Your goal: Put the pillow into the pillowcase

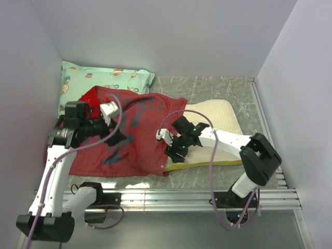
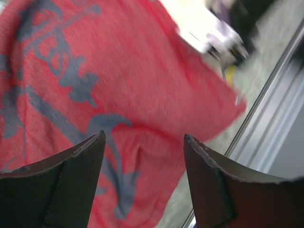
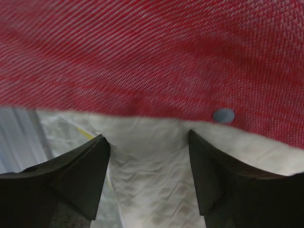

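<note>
The red pillowcase (image 1: 137,135) lies spread over the table's middle, grey blotches up. The cream pillow (image 1: 218,116) with a yellow edge band sticks out from under its right edge. My left gripper (image 1: 118,139) hovers open over the case's left half; in the left wrist view the red fabric (image 2: 142,85) fills the space beyond my open fingers (image 2: 76,175). My right gripper (image 1: 175,151) is open at the case's right edge, where the wrist view shows the pillow (image 3: 152,180) between my fingers (image 3: 80,175) and the pillowcase hem (image 3: 152,61) just beyond.
A mint-green pillow with cartoon prints (image 1: 104,80) lies at the back left, partly under the case. A metal rail (image 1: 207,197) runs along the near table edge. White walls close in on the left, back and right.
</note>
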